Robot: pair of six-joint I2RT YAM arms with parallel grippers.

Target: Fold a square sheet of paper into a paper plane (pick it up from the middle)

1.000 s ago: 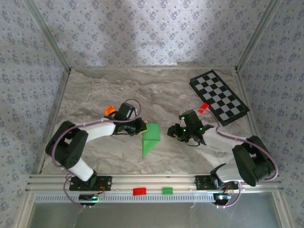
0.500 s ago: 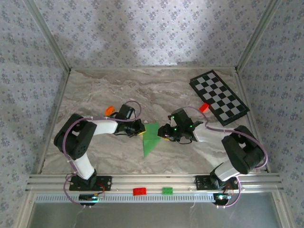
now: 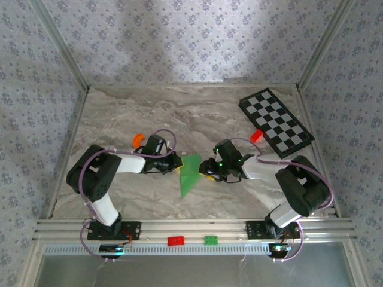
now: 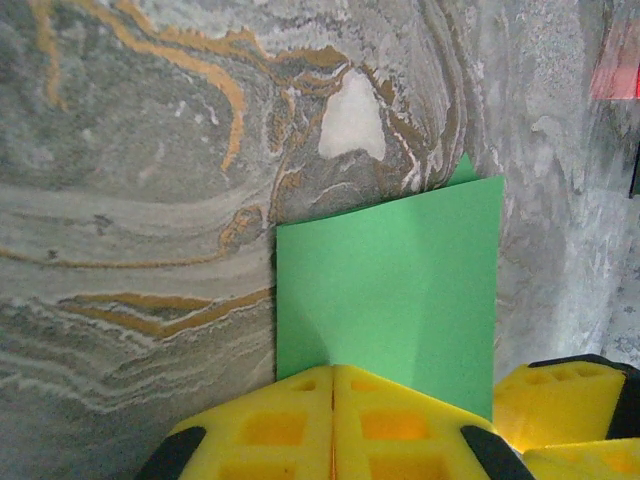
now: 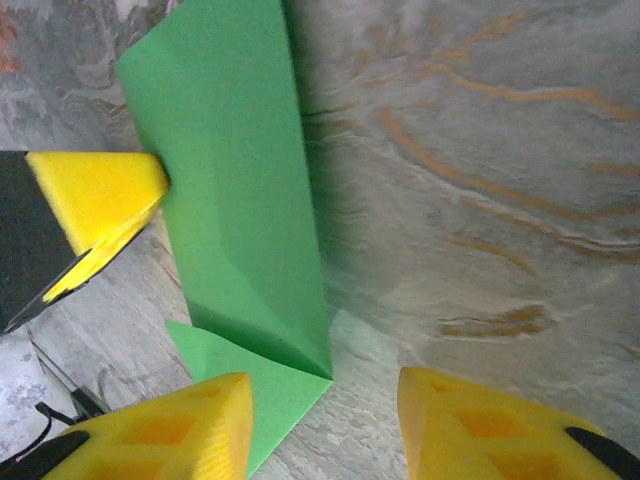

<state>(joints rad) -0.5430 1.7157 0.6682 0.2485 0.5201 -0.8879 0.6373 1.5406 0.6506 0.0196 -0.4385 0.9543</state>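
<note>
The bright green sheet of paper (image 3: pixel 190 173) lies mid-table, folded into a long shape that tapers toward the near edge. One flap stands up off the table (image 5: pixel 235 190), with a flat corner beneath it. My left gripper (image 3: pixel 177 164) is shut on the flap's left edge; in the left wrist view the paper (image 4: pixel 390 290) comes out from between its closed jaws (image 4: pixel 333 372). My right gripper (image 3: pixel 205 168) is open at the paper's right side. In the right wrist view its jaws (image 5: pixel 325 400) straddle the flat corner without touching the flap.
A black-and-white checkered board (image 3: pixel 276 122) lies at the back right with a red brick (image 3: pixel 257 136) beside it. A small orange piece (image 3: pixel 138 139) sits behind the left arm. A red brick (image 3: pixel 176 241) and a green brick (image 3: pixel 210 240) rest on the front rail.
My right gripper has moved left to the paper's right edge and opened wider. My left gripper stays shut on the paper, and its arm has shifted slightly.
</note>
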